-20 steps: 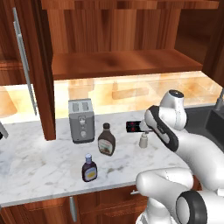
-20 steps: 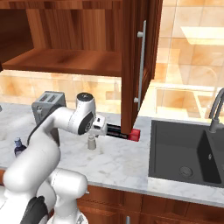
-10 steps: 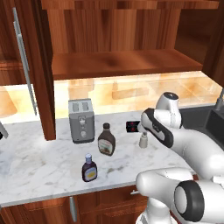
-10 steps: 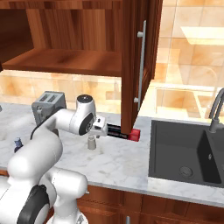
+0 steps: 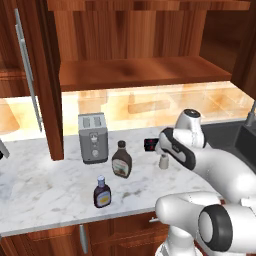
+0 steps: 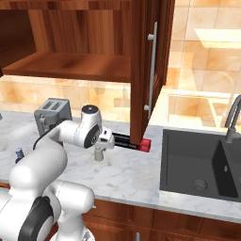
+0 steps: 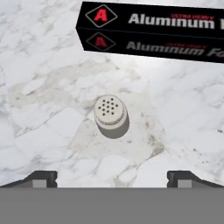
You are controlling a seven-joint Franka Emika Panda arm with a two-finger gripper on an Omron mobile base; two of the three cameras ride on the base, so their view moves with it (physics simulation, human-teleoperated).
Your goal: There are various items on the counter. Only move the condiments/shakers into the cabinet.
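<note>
Fingers [image 7: 112, 177] wide apart above small shaker [image 7: 110, 112] on worktop [image 7: 43, 109]; prob light, rigid, smooth, tippy: grip mid-body, below cap

Tabletop [image 7: 48, 65]: white-grey marbled stone. Shaker [image 7: 110, 112]: grey-white, dark perforations on the cap. Box [image 7: 151, 31]: black, white lettering, red diamond emblems; red end cap in the right base view. Sauce bottle [image 5: 121, 160]: dark brown. Smaller bottle [image 5: 102, 192]: dark, yellow label, bluish cap. Toaster [image 5: 93, 138]: silver. Cabinet [image 5: 140, 72]: reddish-brown wood grain. Sink [image 6: 197, 164]: dark grey.
</note>
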